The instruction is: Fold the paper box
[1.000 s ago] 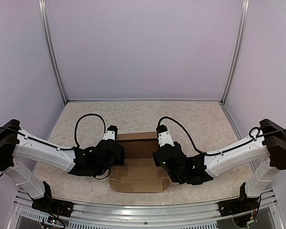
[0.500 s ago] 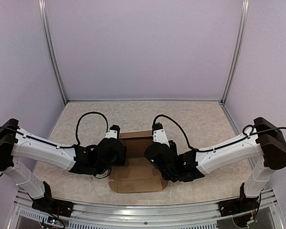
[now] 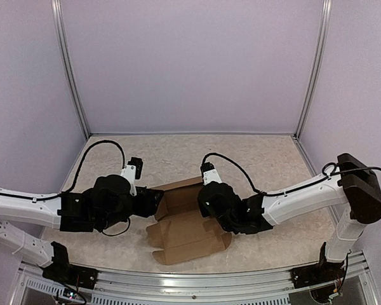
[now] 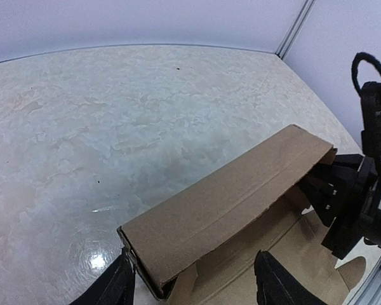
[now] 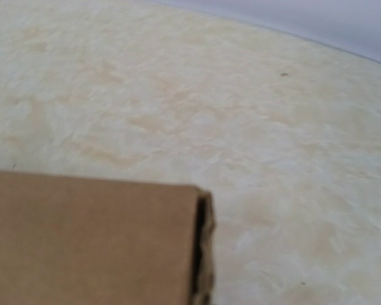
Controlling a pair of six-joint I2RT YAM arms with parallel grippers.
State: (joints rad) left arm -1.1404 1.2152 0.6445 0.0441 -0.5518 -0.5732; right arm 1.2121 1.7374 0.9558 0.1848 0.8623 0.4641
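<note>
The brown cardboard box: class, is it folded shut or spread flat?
Partly folded: on the brown cardboard box, the far panel stands raised; near flaps lie flat.

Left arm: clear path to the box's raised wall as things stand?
Probably yes. The left pincer is open and straddles the near end of the box wall, with nothing between them. The right arm is at the far end, out of the way.

A beige marbled tabletop (image 3: 267,159) fills the lower half of the overhead view, edged along the bottom by a ribbed silver metal rail (image 3: 241,279). Plain pale lilac walls (image 3: 190,63) enclose it, with slim silver metal posts (image 3: 70,70) at upper left and right.
</note>
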